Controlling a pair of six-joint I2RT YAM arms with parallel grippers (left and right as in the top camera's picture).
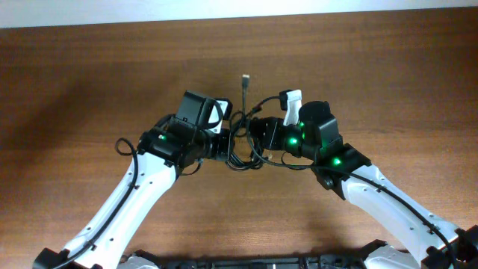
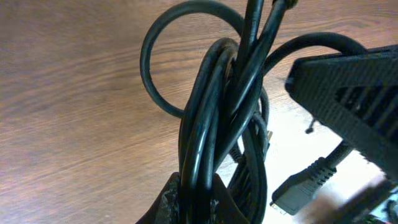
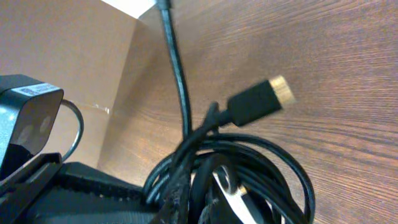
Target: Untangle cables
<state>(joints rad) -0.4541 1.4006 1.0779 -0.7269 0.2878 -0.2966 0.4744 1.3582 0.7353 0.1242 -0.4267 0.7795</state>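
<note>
tangled bundle of thin black cables (image 1: 245, 149) mid brown wooden bench (image 1: 373, 60), between both arms | left pincer (image 1: 226, 142) pinching looped strands | right pincer (image 1: 261, 136) pressed together on same bundle | gold-tipped black plug (image 3: 258, 101) jutting free

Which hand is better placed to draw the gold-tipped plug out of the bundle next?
Probably the right hand: the gold-tipped plug juts free ahead of it. The left hand, shut on the cable bundle, can anchor.
</note>
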